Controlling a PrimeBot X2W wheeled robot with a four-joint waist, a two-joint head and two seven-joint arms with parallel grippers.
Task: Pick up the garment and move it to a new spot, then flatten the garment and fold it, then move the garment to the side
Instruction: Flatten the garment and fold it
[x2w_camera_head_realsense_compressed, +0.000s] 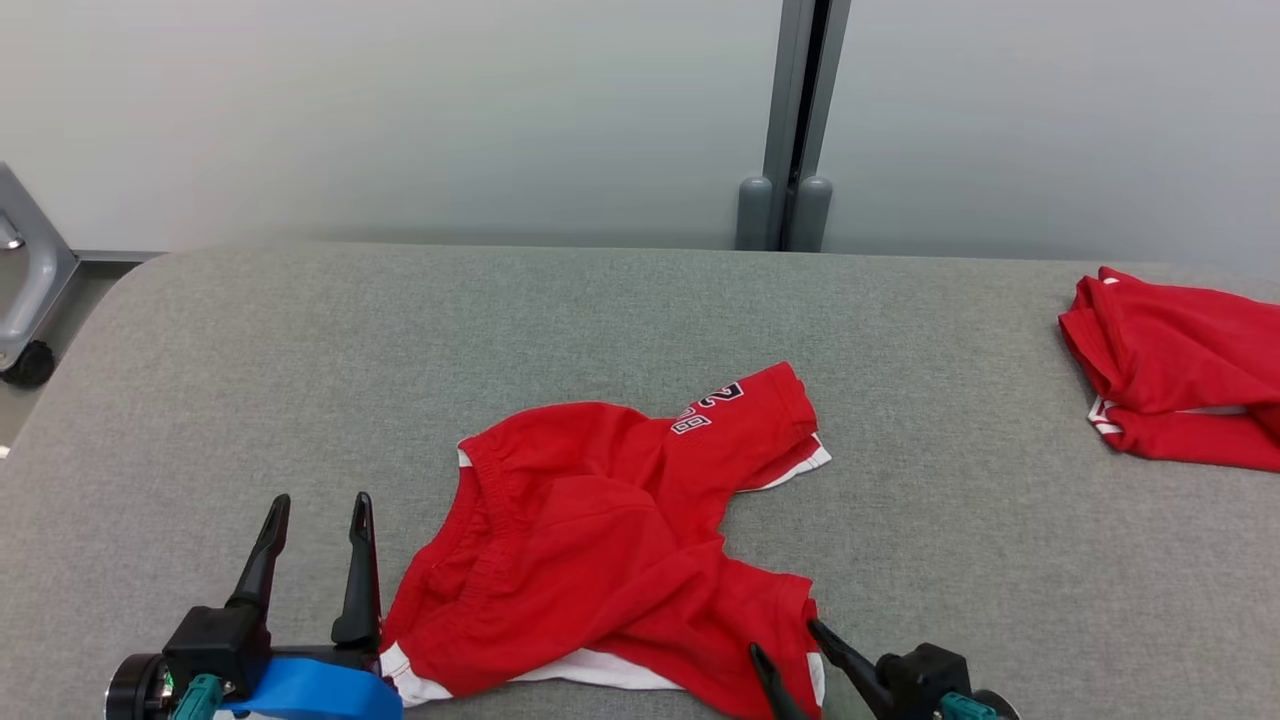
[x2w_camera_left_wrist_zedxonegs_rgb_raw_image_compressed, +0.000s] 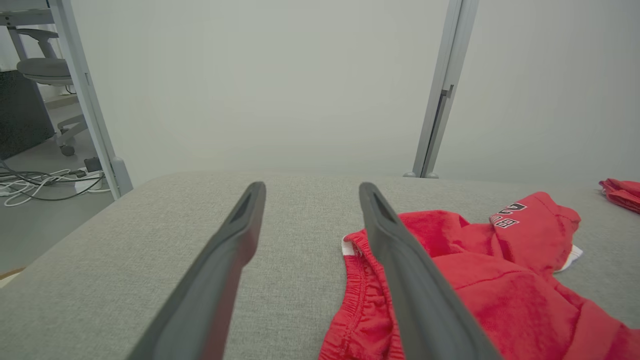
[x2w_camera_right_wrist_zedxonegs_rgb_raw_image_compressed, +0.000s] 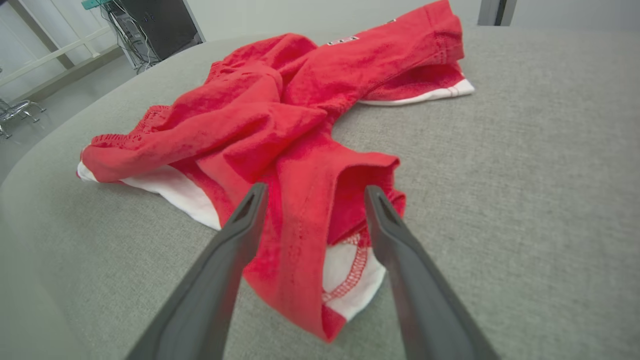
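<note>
Right pincer (x2w_camera_right_wrist_zedxonegs_rgb_raw_image_compressed: 315, 189) spread wide, astride red garment (x2w_camera_right_wrist_zedxonegs_rgb_raw_image_compressed: 280, 125)

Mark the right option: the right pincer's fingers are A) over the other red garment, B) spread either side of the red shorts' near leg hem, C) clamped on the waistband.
B: the right wrist view shows the open right pincer flanking the hem of the red shorts.

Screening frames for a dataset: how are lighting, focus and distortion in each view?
Head view: soft, even light, sharp, faint shadow under the red garment. Left wrist view: the left gripper blurs near the lens; wall posts lean apart. Right wrist view: garment weave crisp, right gripper and near table corner soft.
</note>
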